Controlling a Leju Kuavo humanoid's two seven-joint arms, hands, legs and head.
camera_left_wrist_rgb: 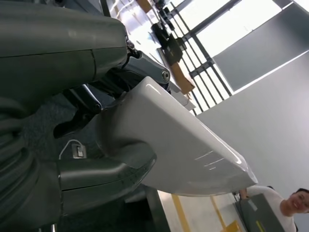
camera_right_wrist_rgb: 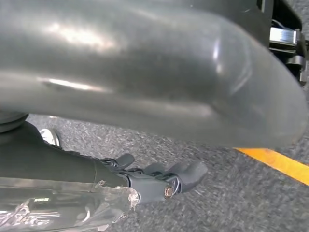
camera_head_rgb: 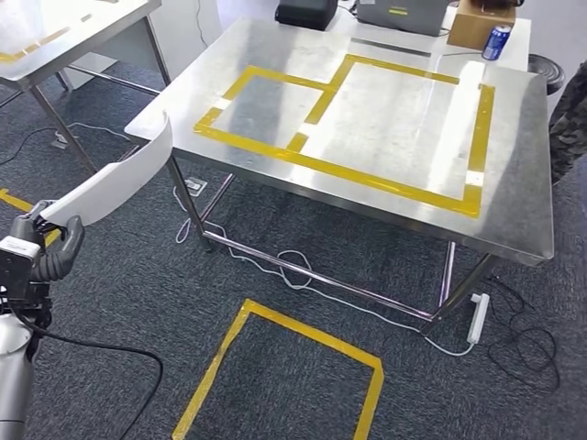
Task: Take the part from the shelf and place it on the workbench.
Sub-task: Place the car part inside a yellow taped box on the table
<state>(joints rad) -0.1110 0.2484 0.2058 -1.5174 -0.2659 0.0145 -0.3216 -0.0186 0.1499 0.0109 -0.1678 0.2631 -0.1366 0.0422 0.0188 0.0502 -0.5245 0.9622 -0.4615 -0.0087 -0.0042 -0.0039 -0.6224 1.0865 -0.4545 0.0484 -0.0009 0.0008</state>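
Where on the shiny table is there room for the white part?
Both yellow-taped rectangles on the workbench are bare: the small one near the left edge, the big one beside it. The desk behind is crowded: cardboard box, blue can, laptop. The left hand holds the white part.

Head view: high vantage, facing forward and down onto the steel workbench (camera_head_rgb: 388, 137), upper centre of frame, and carpet. Left wrist view: turned, very close behind the left hand (camera_left_wrist_rgb: 73, 145), looking outward along the white part (camera_left_wrist_rgb: 175, 140); both are shared with the head view's lower left. Right wrist view: close above carpet.
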